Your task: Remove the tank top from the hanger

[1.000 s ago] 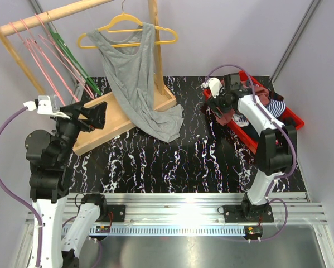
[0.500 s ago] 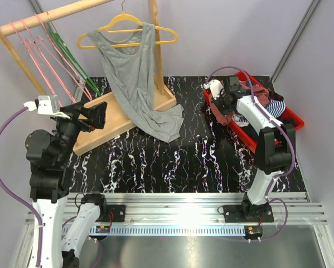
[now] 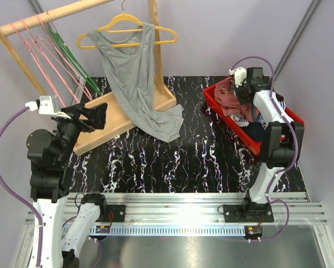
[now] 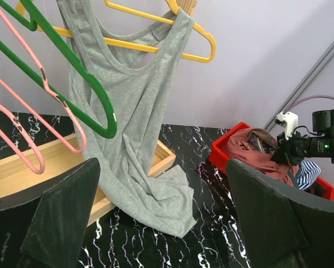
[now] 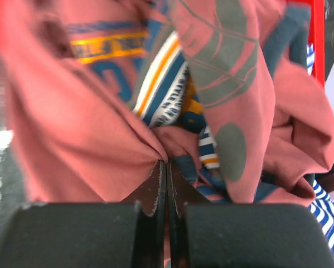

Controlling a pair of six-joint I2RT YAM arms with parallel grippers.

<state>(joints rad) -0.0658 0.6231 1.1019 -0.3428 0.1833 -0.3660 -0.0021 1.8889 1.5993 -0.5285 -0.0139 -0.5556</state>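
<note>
A grey tank top (image 3: 138, 84) hangs from a yellow hanger (image 3: 127, 22) on the wooden rack; its hem trails over the rack's base onto the black marbled table. The left wrist view shows the tank top (image 4: 139, 123) and hanger (image 4: 150, 47) ahead. My left gripper (image 3: 91, 117) is held off to the left of the garment, open and empty (image 4: 161, 184). My right gripper (image 3: 243, 95) is over the red bin (image 3: 233, 127) at the right, shut (image 5: 167, 164), with a fold of a salmon-pink garment (image 5: 72, 139) gathered at its tips.
Pink hangers (image 3: 38, 53) and a green hanger (image 3: 69, 56) hang on the rail at the left, close in front of my left wrist camera (image 4: 72, 72). The rack's wooden base (image 3: 108, 120) lies on the table. The bin holds several striped and printed clothes (image 5: 172, 84).
The right gripper has closed and moved from the bin's near-left corner up and right over the clothes, pulling pink cloth with it. The left arm and tank top are unchanged.
</note>
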